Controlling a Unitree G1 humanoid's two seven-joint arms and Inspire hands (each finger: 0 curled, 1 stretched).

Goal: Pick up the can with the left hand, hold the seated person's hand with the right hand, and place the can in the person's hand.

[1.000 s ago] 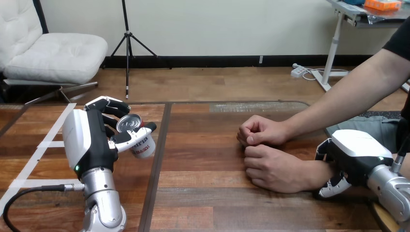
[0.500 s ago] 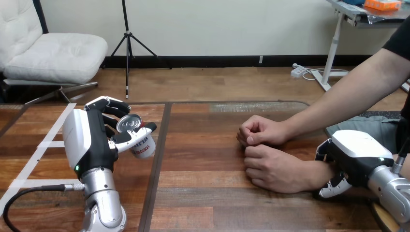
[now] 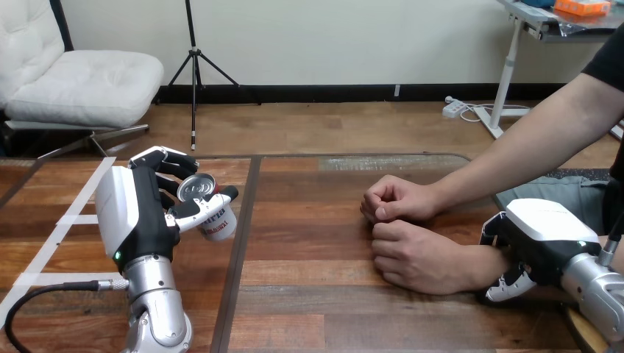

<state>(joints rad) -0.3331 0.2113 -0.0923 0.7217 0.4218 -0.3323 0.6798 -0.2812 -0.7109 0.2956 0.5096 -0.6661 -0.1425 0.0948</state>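
My left hand [image 3: 136,213] stands upright over the left part of the wooden table [image 3: 316,301]. Its fingers and thumb are curled round a small silver can [image 3: 210,209] with a white and red label. The can is tilted, its top facing up and toward me, clear of the table. The person's two hands rest as loose fists on the table right of centre, one [image 3: 397,198] behind the other [image 3: 416,257]. My right hand [image 3: 544,235] lies over the wrist of the nearer fist, fingers [image 3: 508,285] curled down its far side and thumb on its near side.
The person's forearm [image 3: 530,147] reaches in from the upper right. White tape strips [image 3: 66,220] cross the table's left end. A dark seam [image 3: 239,250] divides the tabletop beside the can. Bare wood lies between the can and the person's fists.
Almost nothing differs. My right hand has edged a few pixels to the right on the person's wrist; the left hand and the can are still.
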